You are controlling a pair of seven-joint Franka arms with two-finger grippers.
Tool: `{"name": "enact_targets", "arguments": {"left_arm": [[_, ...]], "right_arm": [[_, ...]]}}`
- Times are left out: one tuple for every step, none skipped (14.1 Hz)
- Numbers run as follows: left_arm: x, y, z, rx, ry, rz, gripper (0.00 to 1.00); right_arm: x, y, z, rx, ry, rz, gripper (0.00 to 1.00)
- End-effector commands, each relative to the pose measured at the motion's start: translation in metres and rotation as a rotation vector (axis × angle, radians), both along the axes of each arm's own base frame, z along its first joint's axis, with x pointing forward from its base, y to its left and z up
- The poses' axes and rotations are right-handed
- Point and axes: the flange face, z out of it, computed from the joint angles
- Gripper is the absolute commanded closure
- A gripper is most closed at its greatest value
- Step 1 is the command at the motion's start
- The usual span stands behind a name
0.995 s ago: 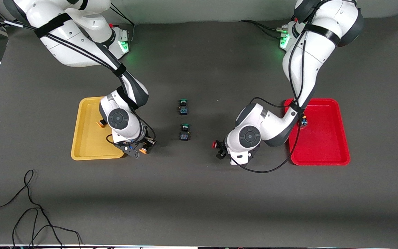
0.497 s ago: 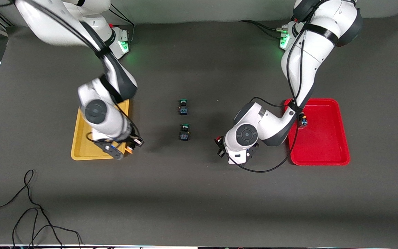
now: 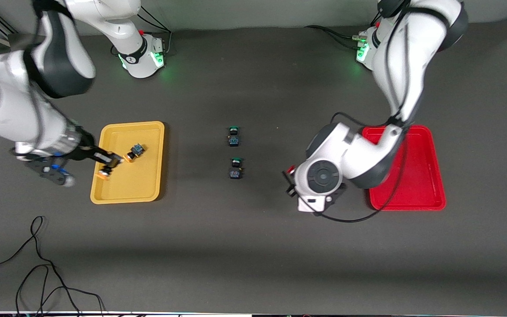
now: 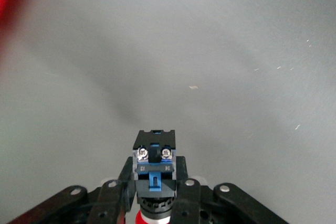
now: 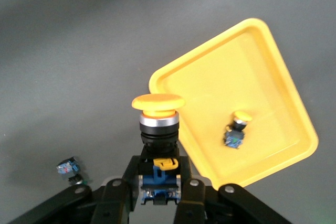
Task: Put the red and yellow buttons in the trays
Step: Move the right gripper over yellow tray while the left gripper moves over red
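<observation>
My right gripper (image 3: 107, 168) is shut on a yellow button (image 3: 102, 175) and holds it above the yellow tray (image 3: 141, 187), by the rim toward the right arm's end. In the right wrist view the held yellow button (image 5: 157, 113) sticks out from the right gripper (image 5: 159, 182), orange cap outward, beside the yellow tray (image 5: 262, 66). Another yellow button (image 3: 134, 152) lies in that tray. My left gripper (image 3: 289, 179) is shut on a red button (image 3: 291, 169) over the mat, beside the red tray (image 3: 418, 185). Its black-and-blue body (image 4: 155, 158) fills the left gripper (image 4: 155, 184).
Two green-capped buttons (image 3: 233, 135) (image 3: 235, 168) lie mid-table between the trays. A loose black cable (image 3: 38, 264) lies on the mat near the front camera, toward the right arm's end. The left arm's elbow covers part of the red tray.
The right arm rose and swung across the yellow tray toward its end of the table, carrying the yellow button. The left gripper shut on the red button and lifted it off the mat.
</observation>
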Motion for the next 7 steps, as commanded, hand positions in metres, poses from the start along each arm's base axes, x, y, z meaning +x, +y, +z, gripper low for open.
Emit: {"name": "enact_targets", "arguments": {"left_arm": [[-0.02,0.08,0.102,-0.006,0.036,-0.14,1.0],[-0.032,0.115,0.126,-0.022,0.049,-0.18,1.0],[-0.047,0.146,0.147,-0.025,0.049,-0.229,1.0],[-0.061,0.178,0.157,-0.022,0.047,-0.27,1.0],[-0.072,0.21,0.166,-0.026,0.036,-0.319,1.0],[-0.08,0.24,0.167,-0.039,0.034,-0.371,1.0],[-0.084,0.269,0.164,-0.054,0.021,-0.416,1.0]], "right_arm": [[-0.01,-0.032,-0.032,0.075,0.024,0.019,0.69],[-0.016,-0.039,-0.059,0.077,0.025,0.034,0.69],[-0.021,-0.047,-0.086,0.07,0.009,0.029,0.69],[-0.026,-0.052,-0.118,0.061,-0.006,0.016,0.69],[-0.027,-0.055,-0.151,0.051,-0.016,0.005,0.69],[-0.029,-0.055,-0.184,0.041,-0.017,-0.001,0.69],[-0.03,-0.057,-0.205,0.033,-0.026,-0.009,0.69]]}}
